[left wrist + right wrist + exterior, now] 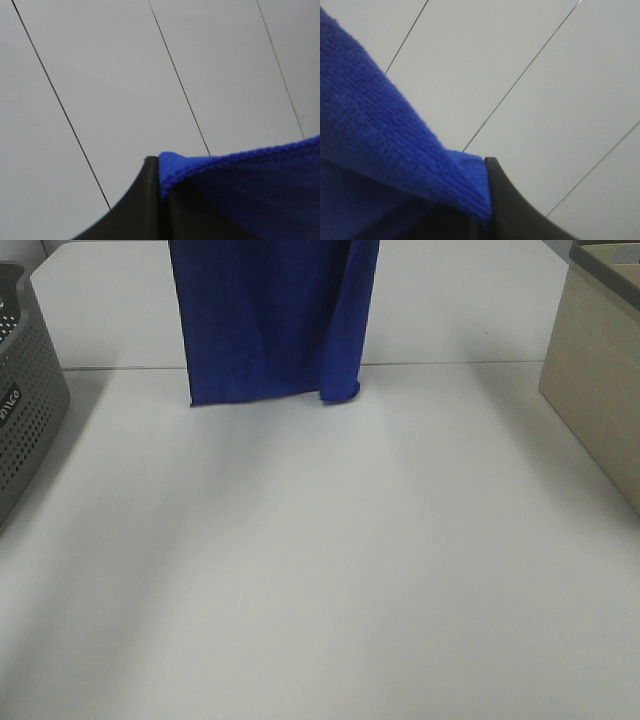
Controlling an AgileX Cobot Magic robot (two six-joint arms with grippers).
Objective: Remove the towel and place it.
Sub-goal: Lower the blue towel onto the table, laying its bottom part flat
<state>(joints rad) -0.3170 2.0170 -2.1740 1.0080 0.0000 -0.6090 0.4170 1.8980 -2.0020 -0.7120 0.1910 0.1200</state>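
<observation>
Blue towel (265, 320) held up by two corners, hanging over the far end of the white bench (320, 570).
The left gripper (157, 175) and right gripper (490, 185) are each clamped on an upper corner, so the removal looks done and only laying it down remains. The towel's long axis runs vertically with the hem pointing down, just above or touching the bench; I cannot tell which. A grey basket (25, 400) sits far left.

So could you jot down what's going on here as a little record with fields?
towel: blue, hanging upright over the table, top edge out of the high view
left gripper: shut on one towel corner
right gripper: shut on the towel too
left of table: grey perforated basket
right of table: beige box
stage: towel not yet placed
</observation>
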